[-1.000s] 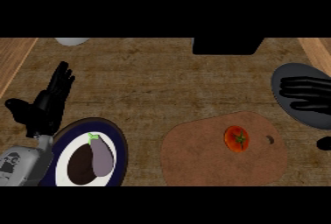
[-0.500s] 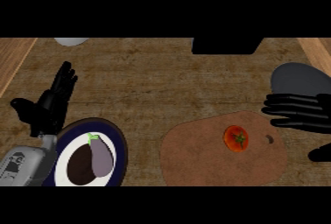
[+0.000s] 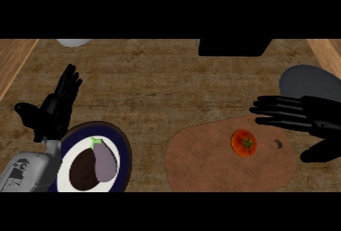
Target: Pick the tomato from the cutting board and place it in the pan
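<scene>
A red tomato (image 3: 244,142) with a green stem lies on the brown cutting board (image 3: 206,162) at the lower right. My right hand (image 3: 307,117) hovers open just above and to the right of the tomato, fingers stretched leftward, thumb low at the right edge. The grey pan (image 3: 310,82) sits behind that hand at the right edge, partly hidden by it. My left hand (image 3: 52,110) rests open at the left, fingers up.
A dark-rimmed white plate (image 3: 117,143) with an eggplant (image 3: 103,161) sits at the lower left, partly under my left forearm. A black object (image 3: 234,47) stands at the back and a pale dish (image 3: 74,42) at the back left.
My right hand has come down and leftward from over the pan toward the tomato on the board. The left hand has shifted slightly.
</scene>
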